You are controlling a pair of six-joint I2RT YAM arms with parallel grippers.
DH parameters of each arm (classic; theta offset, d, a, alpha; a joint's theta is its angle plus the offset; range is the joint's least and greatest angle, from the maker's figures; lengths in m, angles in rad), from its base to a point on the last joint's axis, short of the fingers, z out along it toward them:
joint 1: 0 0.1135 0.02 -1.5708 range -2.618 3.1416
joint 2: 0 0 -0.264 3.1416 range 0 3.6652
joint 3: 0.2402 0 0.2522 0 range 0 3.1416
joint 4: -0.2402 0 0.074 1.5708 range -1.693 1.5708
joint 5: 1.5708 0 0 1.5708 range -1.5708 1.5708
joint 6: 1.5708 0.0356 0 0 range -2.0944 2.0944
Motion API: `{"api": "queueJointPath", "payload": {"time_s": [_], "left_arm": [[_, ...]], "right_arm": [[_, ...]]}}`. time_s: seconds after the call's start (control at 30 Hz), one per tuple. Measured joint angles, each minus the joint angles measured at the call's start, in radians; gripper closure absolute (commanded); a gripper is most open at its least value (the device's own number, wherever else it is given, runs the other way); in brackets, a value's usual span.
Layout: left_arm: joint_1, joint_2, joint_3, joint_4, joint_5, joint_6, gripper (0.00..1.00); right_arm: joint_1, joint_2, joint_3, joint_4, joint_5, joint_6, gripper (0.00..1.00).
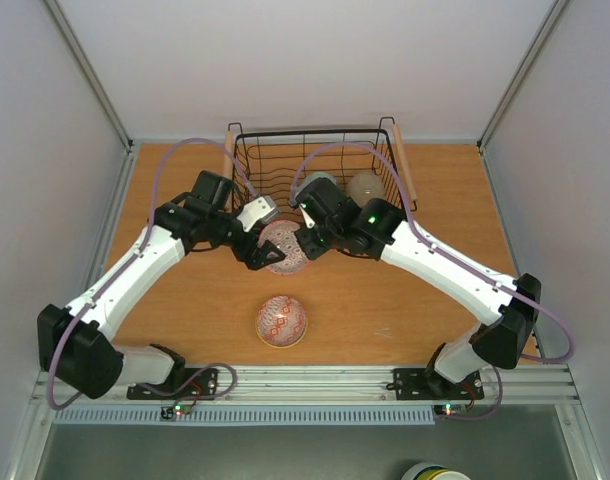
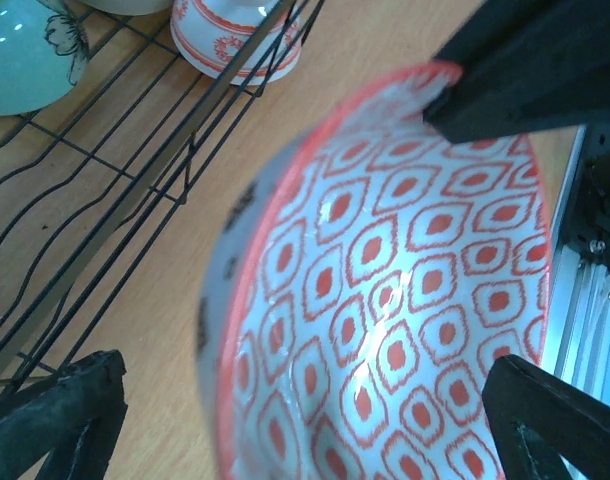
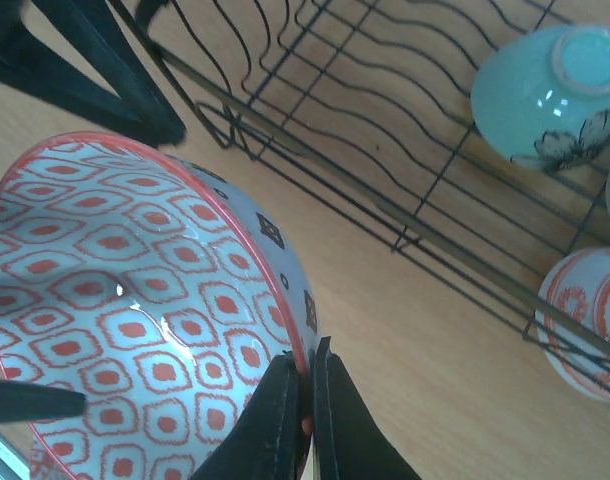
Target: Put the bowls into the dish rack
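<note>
The smooth wooden bench (image 1: 405,300) is carrying the black wire dish rack (image 1: 275,170). Just outside the rack, the right tool (image 3: 307,375) is pinching the rim of a glossy, round red-and-white patterned bowl (image 3: 135,290). The left tool (image 1: 257,252) is gaping wide around it.

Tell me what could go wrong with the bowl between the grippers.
The right gripper pinches only the thin rim of the red-patterned bowl, so it could slip or swing. The left gripper sits open close around it, so the arms might collide. The near wall of the dish rack could catch the bowl going in.
</note>
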Motion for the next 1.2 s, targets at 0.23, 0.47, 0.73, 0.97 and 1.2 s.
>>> {"api": "queueJointPath", "payload": {"time_s": [0.23, 0.47, 0.73, 0.97, 1.2], "left_arm": [[-0.027, 0.011, 0.013, -0.018, -0.022, 0.017, 0.39], [-0.031, 0.044, 0.029, -0.016, -0.101, -0.016, 0.99], [-0.025, 0.071, 0.038, 0.004, -0.162, -0.074, 1.00], [-0.037, 0.068, 0.039, -0.030, -0.131, -0.005, 1.00], [-0.042, 0.065, 0.039, -0.051, -0.102, 0.033, 0.99]], "right_arm": [[0.000, 0.000, 0.036, -0.002, 0.003, -0.024, 0.99], [0.005, 0.000, 0.037, -0.032, -0.015, -0.024, 0.99], [0.023, 0.000, 0.035, -0.009, -0.031, 0.003, 0.90], [-0.014, -0.069, -0.058, 0.058, -0.101, 0.005, 0.40], [-0.042, -0.186, -0.211, 0.193, -0.269, 0.036, 0.12]]}}
